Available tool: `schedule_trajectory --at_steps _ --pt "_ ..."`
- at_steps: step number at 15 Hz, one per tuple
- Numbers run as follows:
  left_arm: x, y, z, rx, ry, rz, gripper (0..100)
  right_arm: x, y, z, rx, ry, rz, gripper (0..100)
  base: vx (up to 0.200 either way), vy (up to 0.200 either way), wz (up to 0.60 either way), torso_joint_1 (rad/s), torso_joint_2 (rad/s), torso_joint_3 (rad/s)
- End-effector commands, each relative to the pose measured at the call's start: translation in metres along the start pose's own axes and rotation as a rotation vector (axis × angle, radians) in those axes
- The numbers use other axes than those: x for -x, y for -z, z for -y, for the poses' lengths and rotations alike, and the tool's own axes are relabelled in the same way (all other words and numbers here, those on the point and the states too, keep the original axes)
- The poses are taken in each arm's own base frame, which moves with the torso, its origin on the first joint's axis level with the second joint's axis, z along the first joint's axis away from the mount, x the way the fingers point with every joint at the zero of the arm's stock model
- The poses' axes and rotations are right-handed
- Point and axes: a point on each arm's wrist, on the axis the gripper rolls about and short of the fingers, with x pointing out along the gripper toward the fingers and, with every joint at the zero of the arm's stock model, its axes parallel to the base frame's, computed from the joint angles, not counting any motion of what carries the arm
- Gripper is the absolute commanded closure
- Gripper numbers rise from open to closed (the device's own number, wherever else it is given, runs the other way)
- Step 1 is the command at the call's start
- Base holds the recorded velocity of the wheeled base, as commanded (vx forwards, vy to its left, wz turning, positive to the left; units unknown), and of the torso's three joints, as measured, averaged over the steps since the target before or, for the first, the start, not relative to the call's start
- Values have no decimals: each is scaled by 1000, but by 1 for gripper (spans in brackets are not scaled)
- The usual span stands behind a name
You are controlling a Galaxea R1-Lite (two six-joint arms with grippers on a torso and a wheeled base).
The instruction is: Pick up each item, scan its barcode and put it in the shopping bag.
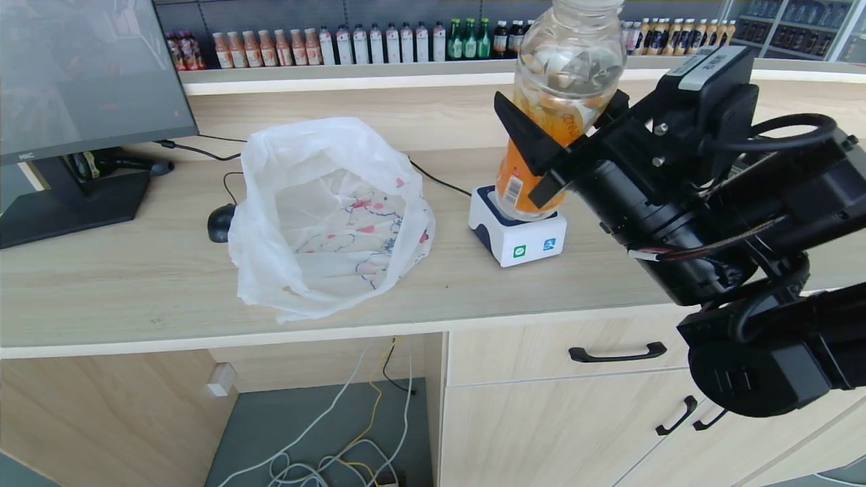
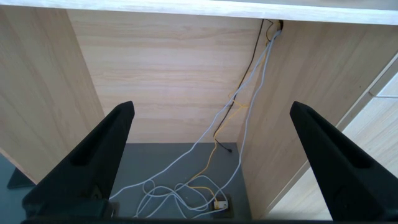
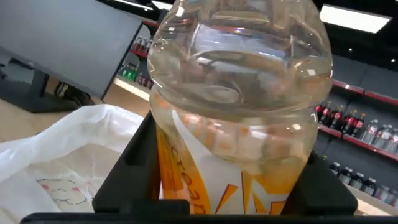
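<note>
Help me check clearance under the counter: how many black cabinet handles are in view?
3. Upper handle: level, under the counter edge. Middle handle: slanted, below it. Third handle: beside that, partly behind the right arm, which may hide more.

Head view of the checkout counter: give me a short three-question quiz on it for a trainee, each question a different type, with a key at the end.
1. True or false: the right gripper is shut on the orange-labelled bottle.
2. Pick one: the bottle's lower end is over A) the shopping bag, B) the white scanner box, C) the mouse.
3. Fill in: the jaws of the left gripper stand ____.

Key: 1 true; 2 B; 3 open.
</note>
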Motion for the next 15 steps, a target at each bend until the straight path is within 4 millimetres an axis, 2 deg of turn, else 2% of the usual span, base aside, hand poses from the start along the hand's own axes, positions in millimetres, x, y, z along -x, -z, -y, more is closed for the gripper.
schedule_trajectory --at_steps 1,4,6,9,15 --pt "0 0 0 0 0 1 0 14 -4 1 -109 64 -65 100 0 0 0 0 0 0" --pt "0 0 0 0 0 1 0 25 4 -2 -222 143 -148 100 0 0 0 0 0 0" --pt "0 0 0 0 0 1 0 28 5 -3 -230 205 -180 100 0 0 0 0 0 0" --pt "0 0 0 -1 0 1 0 29 3 -9 -268 210 -181 100 0 0 0 0 0 0" --pt "0 0 0 -9 0 -1 0 28 4 -8 -360 225 -167 100 0 0 0 0 0 0"
